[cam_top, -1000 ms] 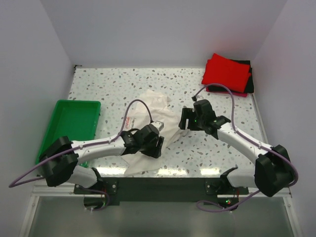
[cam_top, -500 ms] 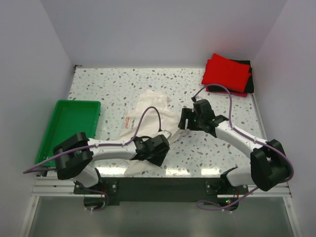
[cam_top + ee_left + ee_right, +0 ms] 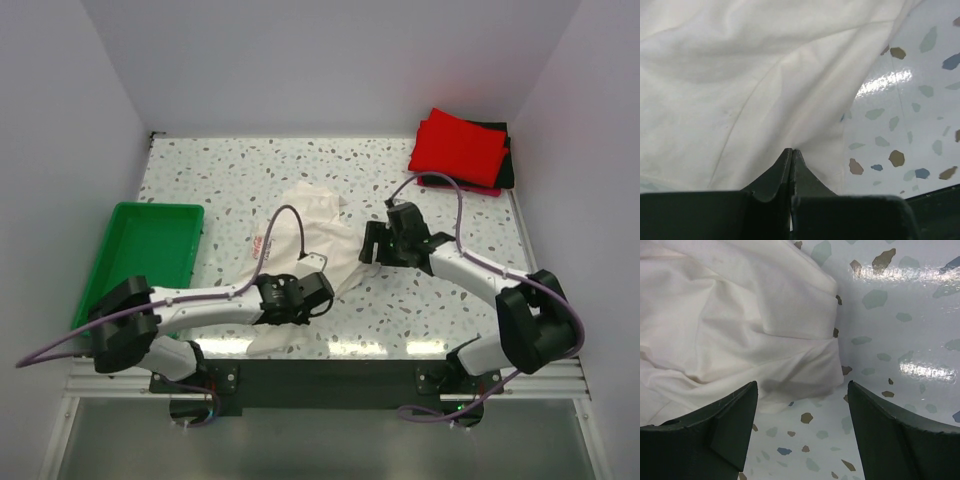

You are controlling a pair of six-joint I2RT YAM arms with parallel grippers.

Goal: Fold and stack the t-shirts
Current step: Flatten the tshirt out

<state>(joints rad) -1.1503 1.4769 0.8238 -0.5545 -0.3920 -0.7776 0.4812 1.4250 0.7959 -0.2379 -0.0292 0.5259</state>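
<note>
Progress: early. Red t-shirt [image 3: 460, 148] is already folded and sits on the folded black t-shirt [image 3: 507, 168] in a stack at the upper right of the top view, in the counter's [image 3: 210, 170] far corner. Cream-white t-shirt [image 3: 310, 225] is not folded yet. It lies crumpled mid-frame, running from centre down toward the lower-left arm, well apart from the stack. Left to do, by my read: flatten it, fold it, put it on the stack.

Left pincer [image 3: 791, 152]: tips pressed together right at the cream cloth near its edge. Creases run into the tips, so it looks clamped on a thin pinch of shirt.

Right pincer [image 3: 802, 385]: fingers spread apart, nothing between them, hovering over the shirt's other edge and bare counter.

Shirt look: soft, thin, wrinkled, bunched in loose overlapping folds. Small red logo [image 3: 260, 245] shows at its left side in the top view. Green tray [image 3: 150, 245] at left, apart from the cloth.
</note>
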